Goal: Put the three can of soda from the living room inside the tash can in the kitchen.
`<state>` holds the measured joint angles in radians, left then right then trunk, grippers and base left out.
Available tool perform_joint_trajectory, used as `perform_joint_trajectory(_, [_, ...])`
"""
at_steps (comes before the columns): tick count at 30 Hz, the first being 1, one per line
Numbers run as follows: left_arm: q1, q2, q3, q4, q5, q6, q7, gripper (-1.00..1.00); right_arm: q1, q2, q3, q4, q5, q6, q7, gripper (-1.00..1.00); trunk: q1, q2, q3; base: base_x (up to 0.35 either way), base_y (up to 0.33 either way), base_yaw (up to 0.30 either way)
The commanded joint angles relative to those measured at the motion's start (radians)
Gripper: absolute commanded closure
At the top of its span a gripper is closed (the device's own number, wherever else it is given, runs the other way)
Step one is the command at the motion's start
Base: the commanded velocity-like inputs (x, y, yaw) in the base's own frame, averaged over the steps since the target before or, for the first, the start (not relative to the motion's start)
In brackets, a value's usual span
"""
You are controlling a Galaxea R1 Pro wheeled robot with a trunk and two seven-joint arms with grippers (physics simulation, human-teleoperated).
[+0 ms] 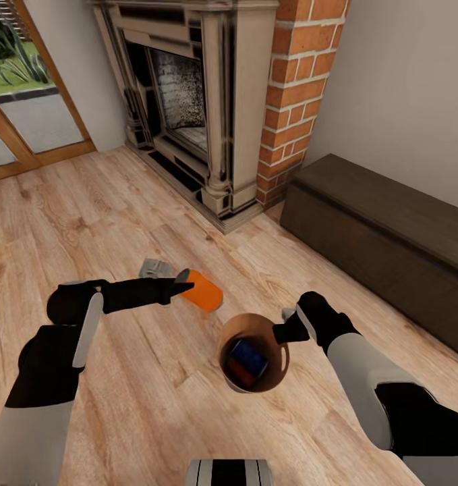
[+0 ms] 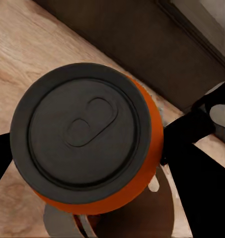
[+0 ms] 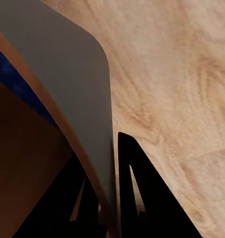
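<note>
Two cans accounted for: one orange can (image 1: 203, 289) pinched lying sideways in left claw (image 1: 181, 286), lower middle of frame, held above the floor (image 1: 121, 223) just up-left of the bin (image 1: 280, 360); one blue can (image 1: 247, 359) already lying inside that bin, something red seemingly under it, not confirmed. Right claw (image 1: 287, 322) pressed together on the bin's thin rim at its upper right edge, wall caught between the fingers (image 3: 142, 198) in the right wrist view. Bin carried off the floor, or so judged.

Risks noted:
- Orange can not yet over the opening; let go here, likely to strike the rim or roll away across the floor.
- Rim grip narrow and one-sided; extra weight dropped in could tip the bin or slip it from the claw.
- Sideways can may bridge the opening or land on the blue can and bounce.

Surface and room: light wood-plank floor, smooth, nothing to stop a rolling can. Brick-sided fireplace (image 1: 208, 115) at top centre, dark low cabinet (image 1: 384, 236) along the right wall, wood-framed glass door (image 1: 26, 101) upper left. Living room; kitchen not reached.
</note>
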<state>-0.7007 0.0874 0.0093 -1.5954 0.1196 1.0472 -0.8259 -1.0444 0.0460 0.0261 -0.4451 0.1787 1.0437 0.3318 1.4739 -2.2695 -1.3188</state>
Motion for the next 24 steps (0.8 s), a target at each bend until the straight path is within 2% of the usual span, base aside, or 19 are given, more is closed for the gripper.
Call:
perform_joint_trajectory(1, [-0.005, -0.001, 0.002, 0.0, 0.015, 0.0, -0.011, 1.0, 0.0, 0.002, -0.002, 0.0, -0.028, 0.004, 0.003, 1.0, 0.0, 0.0, 0.0, 0.0, 0.0, 0.0])
perform_joint_trajectory(5, [-0.005, -0.005, -0.004, 0.002, 0.077, 0.0, -0.023, 1.0, 0.0, 0.004, -0.002, 0.0, -0.027, 0.004, 0.003, 1.0, 0.0, 0.0, 0.0, 0.0, 0.0, 0.0])
perform_joint_trajectory(9, [-0.005, -0.008, -0.006, 0.005, 0.087, 0.0, -0.01, 1.0, -0.001, 0.004, -0.002, -0.003, -0.027, 0.004, 0.003, 1.0, 0.0, 0.0, 0.0, 0.0, 0.0, 0.0])
perform_joint_trajectory(11, [-0.005, -0.009, -0.017, 0.007, 0.089, 0.0, 0.029, 1.0, -0.004, 0.005, -0.002, -0.008, -0.027, 0.004, 0.004, 1.0, 0.0, 0.0, 0.0, 0.0, 0.0, 0.0])
perform_joint_trajectory(13, [-0.004, -0.008, -0.06, 0.011, 0.088, 0.0, 0.055, 1.0, -0.011, 0.006, -0.002, -0.011, -0.027, 0.004, 0.004, 1.0, 0.0, 0.0, 0.0, 0.0, 0.0, 0.0])
perform_joint_trajectory(15, [-0.004, -0.009, -0.123, 0.018, 0.086, 0.0, 0.073, 1.0, -0.016, 0.015, -0.001, -0.013, -0.025, 0.004, 0.004, 1.0, 0.0, 0.0, 0.0, 0.0, 0.0, 0.0])
perform_joint_trajectory(18, [-0.003, -0.008, -0.164, 0.038, 0.087, -0.003, 0.085, 1.0, -0.027, 0.027, -0.001, -0.013, -0.024, 0.004, 0.004, 1.0, 0.0, 0.0, 0.0, 0.0, 0.0, 0.0])
perform_joint_trajectory(21, [-0.001, -0.008, -0.233, 0.049, 0.087, -0.025, 0.09, 1.0, -0.039, 0.044, -0.001, -0.013, -0.023, 0.004, 0.0, 1.0, 0.0, 0.0, 0.0, 0.0, 0.0, 0.0])
perform_joint_trajectory(24, [-0.001, -0.008, -0.256, 0.051, 0.086, -0.03, 0.096, 1.0, -0.044, 0.05, 0.0, -0.013, -0.023, 0.004, -0.01, 1.0, 0.0, 0.0, 0.0, 0.0, 0.0, 0.0])
